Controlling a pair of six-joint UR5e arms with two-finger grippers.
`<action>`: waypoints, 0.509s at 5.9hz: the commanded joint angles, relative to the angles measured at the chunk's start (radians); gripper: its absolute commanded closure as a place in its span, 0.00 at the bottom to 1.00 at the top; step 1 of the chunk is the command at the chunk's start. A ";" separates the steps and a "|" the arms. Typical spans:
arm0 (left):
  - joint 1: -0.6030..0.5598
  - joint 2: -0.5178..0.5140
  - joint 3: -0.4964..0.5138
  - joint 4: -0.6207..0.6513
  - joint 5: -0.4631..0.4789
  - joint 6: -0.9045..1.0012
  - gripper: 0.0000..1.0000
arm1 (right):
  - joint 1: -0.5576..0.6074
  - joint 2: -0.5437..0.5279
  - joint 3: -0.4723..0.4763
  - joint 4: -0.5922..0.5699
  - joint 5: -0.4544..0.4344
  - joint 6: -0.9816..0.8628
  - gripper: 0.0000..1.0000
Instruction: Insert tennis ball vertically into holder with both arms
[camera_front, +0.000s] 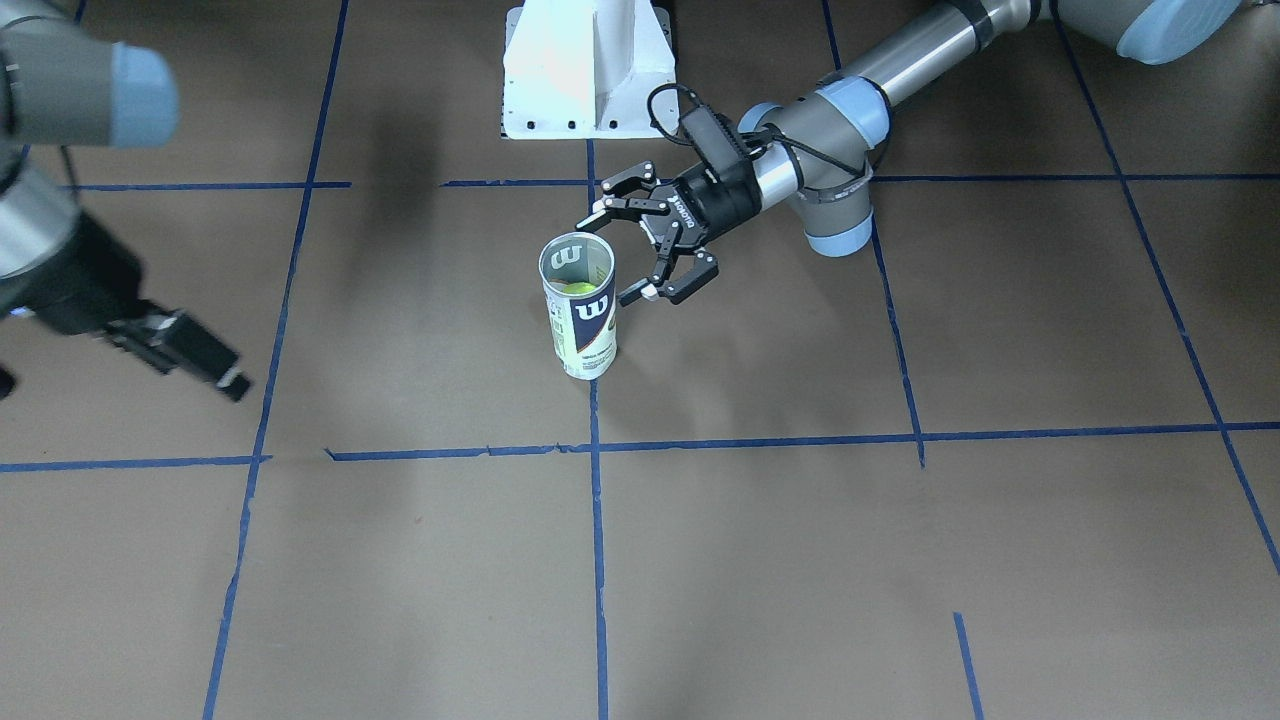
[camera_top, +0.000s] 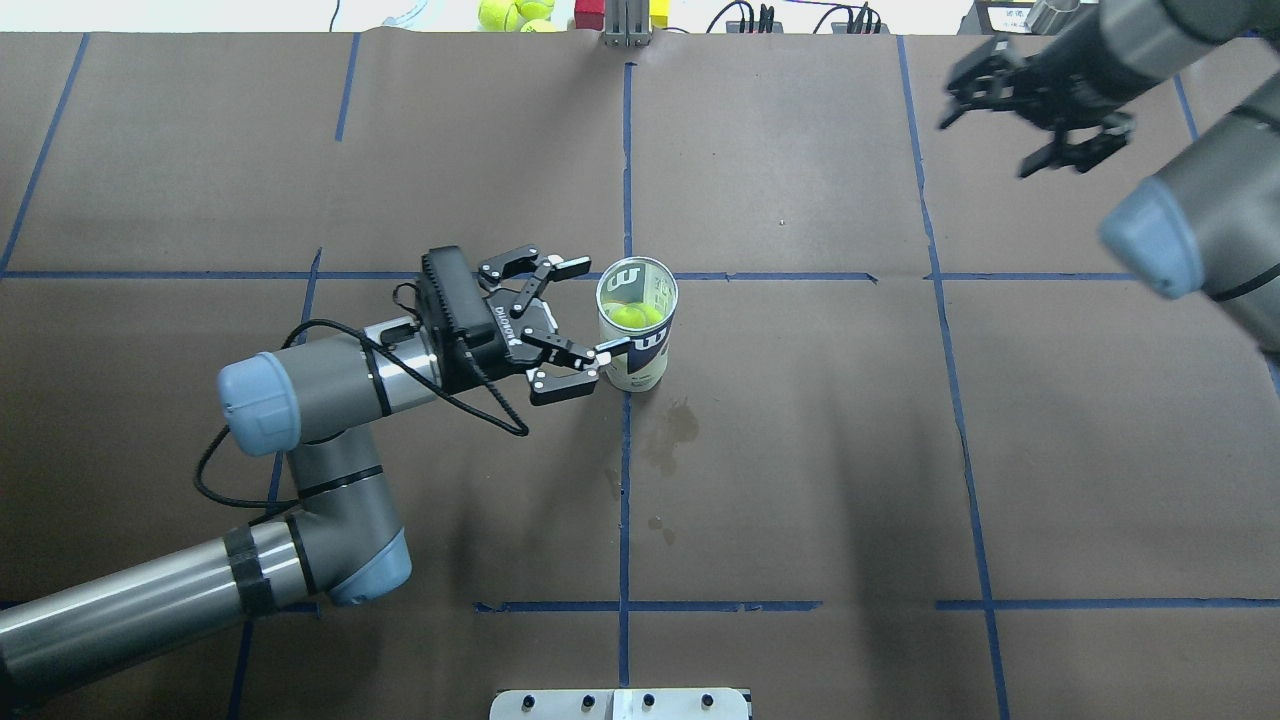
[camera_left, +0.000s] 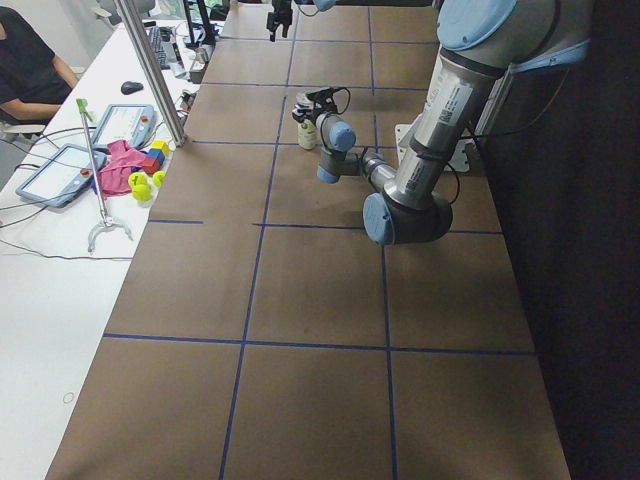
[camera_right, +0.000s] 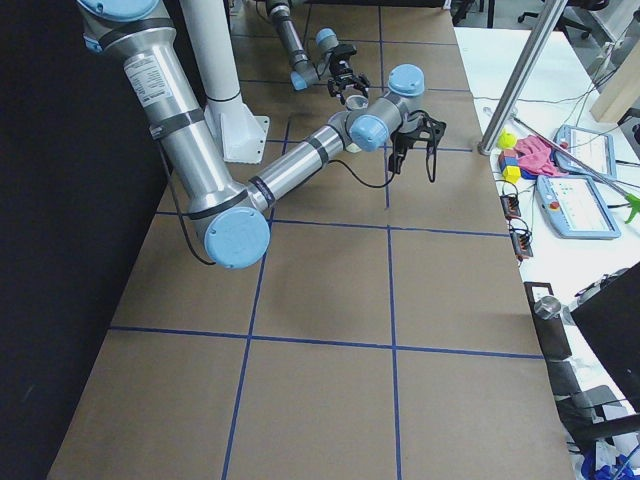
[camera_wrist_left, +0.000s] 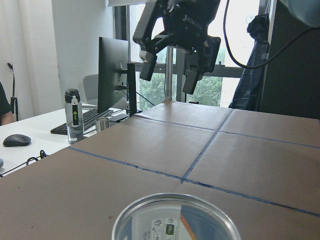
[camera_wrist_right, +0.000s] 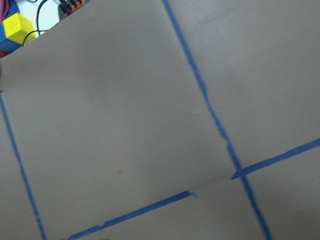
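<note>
The holder (camera_front: 580, 320), a clear Wilson can, stands upright at the table's middle, and it also shows in the overhead view (camera_top: 640, 355). The tennis ball (camera_top: 635, 314) sits inside it, seen through the open top (camera_front: 577, 290). My left gripper (camera_top: 590, 312) is open, level and beside the can, with one fingertip close to the can's wall (camera_front: 625, 257). The can's rim (camera_wrist_left: 175, 217) fills the bottom of the left wrist view. My right gripper (camera_top: 990, 140) is open and empty, raised far from the can toward the table's far right (camera_front: 228, 378), and it also shows in the left wrist view (camera_wrist_left: 170, 70).
The white pedestal base (camera_front: 585, 70) stands at the robot's side of the table. Spare tennis balls (camera_top: 515, 12) and coloured blocks (camera_top: 600, 12) lie beyond the far edge. A dark stain (camera_top: 675, 430) marks the paper near the can. A seated person (camera_left: 25, 65) is at the side desk.
</note>
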 joint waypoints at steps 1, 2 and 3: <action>-0.035 0.085 -0.079 -0.033 0.000 -0.065 0.01 | 0.147 -0.043 -0.145 -0.006 0.031 -0.341 0.00; -0.087 0.122 -0.113 -0.028 -0.021 -0.230 0.00 | 0.210 -0.045 -0.243 -0.006 0.035 -0.529 0.00; -0.135 0.124 -0.112 0.002 -0.038 -0.282 0.00 | 0.265 -0.045 -0.338 -0.006 0.034 -0.732 0.00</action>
